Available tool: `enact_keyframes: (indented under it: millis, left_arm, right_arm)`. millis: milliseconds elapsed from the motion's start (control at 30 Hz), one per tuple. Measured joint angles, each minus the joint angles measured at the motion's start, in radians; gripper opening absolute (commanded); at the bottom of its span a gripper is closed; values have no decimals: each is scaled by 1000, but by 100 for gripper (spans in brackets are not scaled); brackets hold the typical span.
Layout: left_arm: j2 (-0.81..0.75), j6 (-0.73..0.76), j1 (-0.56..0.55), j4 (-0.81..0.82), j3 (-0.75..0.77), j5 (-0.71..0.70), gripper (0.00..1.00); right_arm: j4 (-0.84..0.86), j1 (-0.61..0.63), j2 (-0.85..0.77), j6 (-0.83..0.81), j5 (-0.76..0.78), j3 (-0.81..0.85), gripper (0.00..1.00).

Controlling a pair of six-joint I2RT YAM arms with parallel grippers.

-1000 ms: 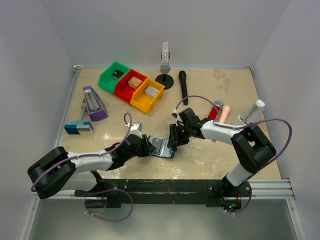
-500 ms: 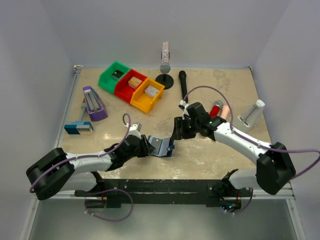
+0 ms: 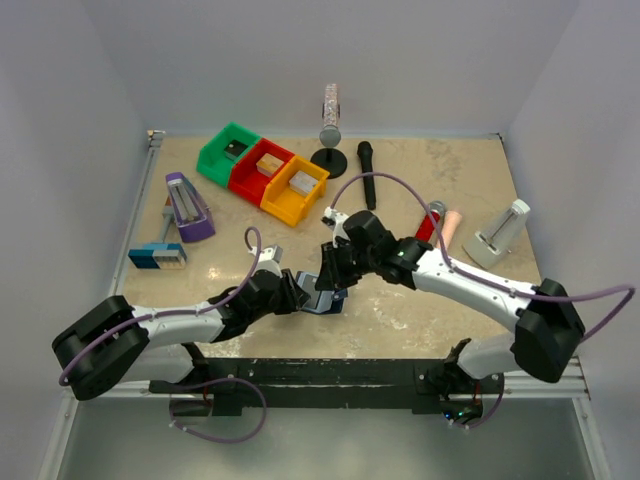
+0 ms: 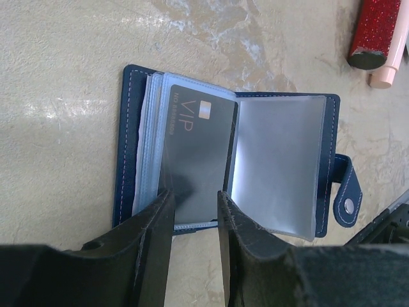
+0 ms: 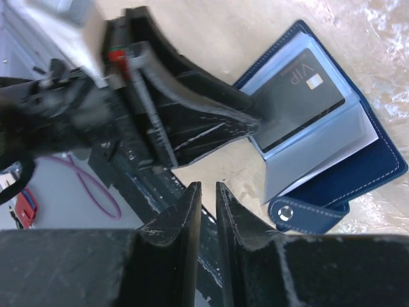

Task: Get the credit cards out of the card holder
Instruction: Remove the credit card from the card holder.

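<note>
Top external. The card holder (image 3: 322,300) lies open on the surface (image 3: 430,180), between the two grippers. The left gripper (image 3: 298,293) is at the holder's left edge. The right gripper (image 3: 335,278) is over its far right part. Both are close to it. Contact cannot be read from here.

Left wrist. Dark blue cover with a stack of clear sleeves inside. One black card (image 4: 198,153), marked VIP with a small chip, is in the top sleeve of the holder's left half. The right half shows only an empty-looking sleeve, with the snap tab (image 4: 345,188) at the outer edge. No other card is visible. The card's long axis runs straight away from the left jaws, VIP end farthest. The jaws stand partly apart. Their tips are on the holder's near short edge, with the card showing in the gap. They look to pin it rather than pinch it.

Right wrist. The right jaws are narrow, with a slit between them and nothing in it. The holder lies ahead and to the right of the tips, snap tab nearest. The card runs diagonally away from them.

Judgement: the right arm is free to draw the card out along its long axis.
</note>
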Motion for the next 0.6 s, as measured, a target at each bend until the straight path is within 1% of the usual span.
enact_keyframes:
  millis: [200, 300, 600]
  left_arm:
    - [0, -10, 0, 1, -3, -1, 37]
    - [0, -11, 0, 1, -3, -2, 37]
    - [0, -18, 0, 9, -10, -3, 36]
  right_arm:
    - [32, -4, 164, 39, -22, 0, 14]
    - [51, -10, 217, 52, -30, -15, 13]
    - [111, -98, 224, 64, -45, -142, 11]
